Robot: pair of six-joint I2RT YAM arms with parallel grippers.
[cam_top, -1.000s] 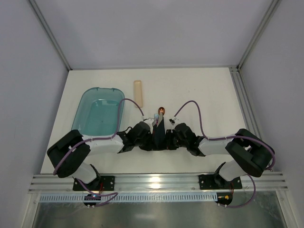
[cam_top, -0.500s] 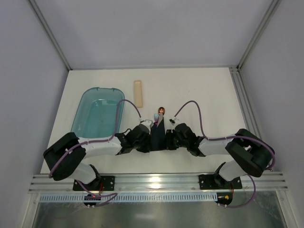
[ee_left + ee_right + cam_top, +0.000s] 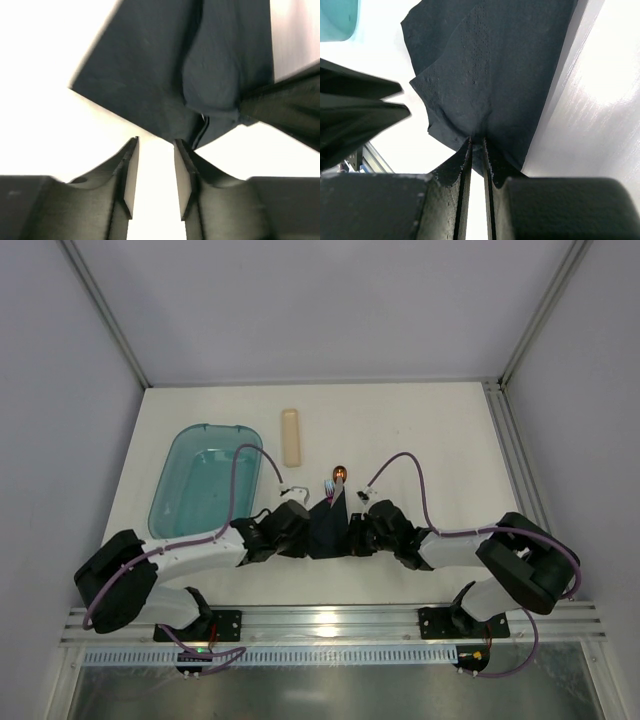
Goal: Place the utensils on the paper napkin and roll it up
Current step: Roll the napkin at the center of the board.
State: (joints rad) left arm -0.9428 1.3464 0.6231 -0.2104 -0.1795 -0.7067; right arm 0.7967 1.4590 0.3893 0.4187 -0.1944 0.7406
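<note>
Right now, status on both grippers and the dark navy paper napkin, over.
Left gripper open, just off the dark navy paper napkin. Right gripper shut on it. Shiny copper spoon tip pokes out its far end. Nothing blocking.

One navy paper napkin [image 3: 327,530], one copper spoon [image 3: 339,475] showing, one teal tub [image 3: 172,483], one beige stick [image 3: 290,436], two robot arms [image 3: 200,552].

The paper napkin [image 3: 327,532] lies between left claw [image 3: 156,145] and right claw [image 3: 476,142].
</note>
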